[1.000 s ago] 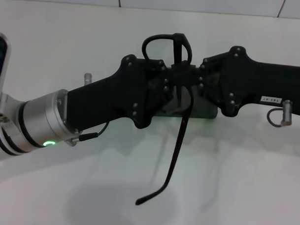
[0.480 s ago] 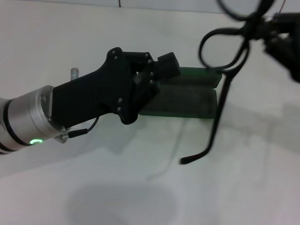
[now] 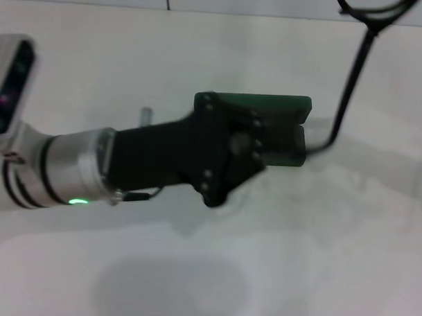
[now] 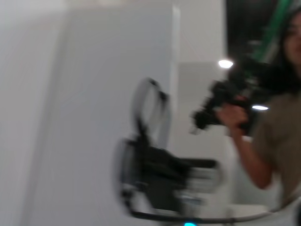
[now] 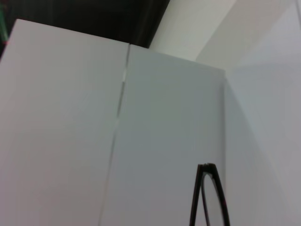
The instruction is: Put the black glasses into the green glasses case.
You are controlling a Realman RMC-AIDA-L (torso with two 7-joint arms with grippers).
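- Two arms are at work over the white table (image 3: 332, 259), and only the left gripper (image 3: 267, 142) shows in the head view; it sits over the near half of the dark green rectangular hard glasses case (image 3: 268, 103), hiding much of it.
- Whether the left fingers are spread or closed, I cannot tell; they are well above the case, not touching it, but to the eye they merge with the dark case beneath.
- Thin black wire-frame glasses (image 3: 361, 38) hang high at the far right, well above and to the right of the case, one long temple arm trailing down so that its curved tip ends just beside the case's right end.
- The right gripper (image 4: 164, 176) appears only in the left wrist view, blurred, with the frame's rims rising from it; it seems to carry the glasses, though its fingers' grip cannot be made out.
- Judging from this, the right arm must bring the glasses leftward and down, turning their long axis along the case's length.
- A person (image 4: 277, 141) stands in the background.
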